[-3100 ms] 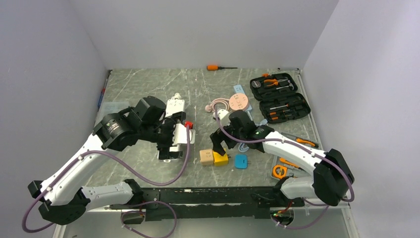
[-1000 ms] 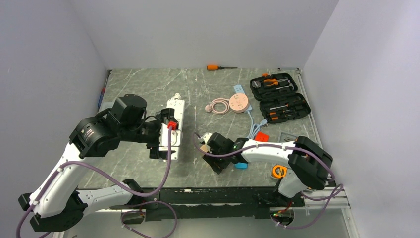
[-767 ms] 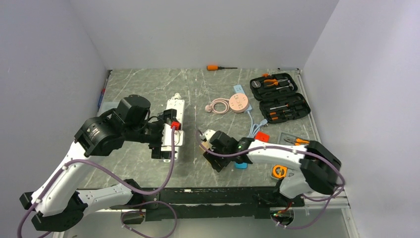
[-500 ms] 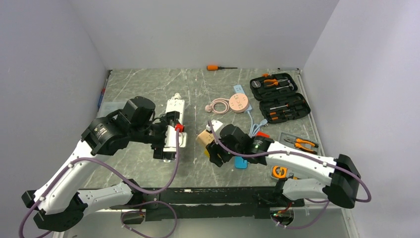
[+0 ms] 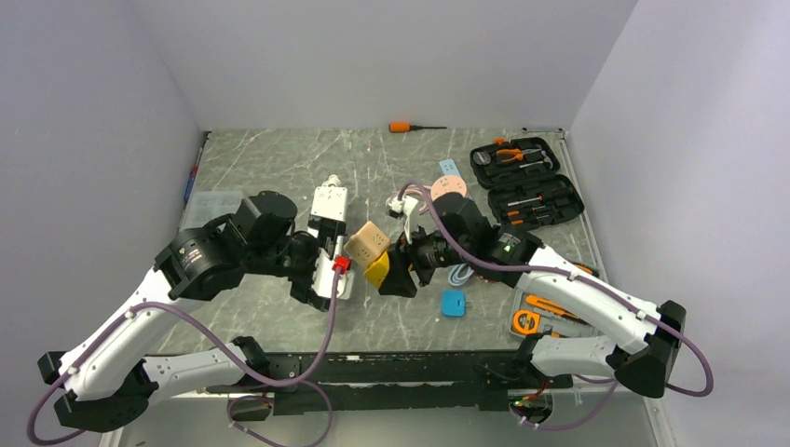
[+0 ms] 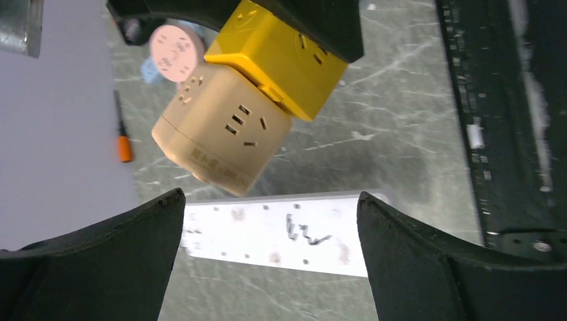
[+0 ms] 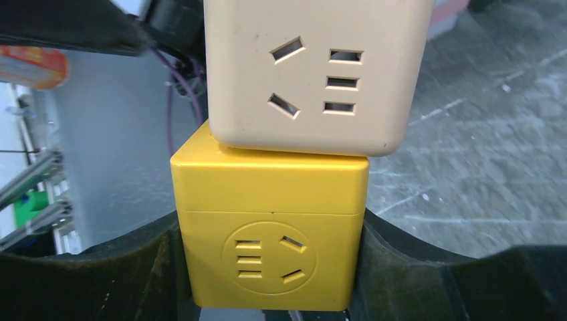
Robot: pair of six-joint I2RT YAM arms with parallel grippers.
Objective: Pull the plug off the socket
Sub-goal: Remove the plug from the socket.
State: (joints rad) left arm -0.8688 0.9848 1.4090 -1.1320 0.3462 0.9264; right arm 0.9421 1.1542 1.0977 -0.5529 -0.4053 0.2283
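Grey marbled counter (image 5: 270, 158) in view: an orange screwdriver (image 5: 410, 127) lies at twelve o'clock by the back wall. There's a pink disc (image 5: 445, 184) at one, an open black tool case (image 5: 524, 183) at two, a white power strip (image 5: 329, 200) at ten and a blue adapter (image 5: 454, 303) at five.

An orange-handled screwdriver (image 5: 401, 127) lies at the far edge of the gray marbled tabletop (image 5: 270, 158). An open black tool case (image 5: 526, 182) sits at the right. A round pink disc (image 5: 448, 188) is beside it, and a small blue adapter (image 5: 453, 303) lies nearer.

walls (image 5: 373, 56): plain pale grey, 3 sides | tabletop (image 5: 270, 158): dark grey marble w/ white veins | light: even
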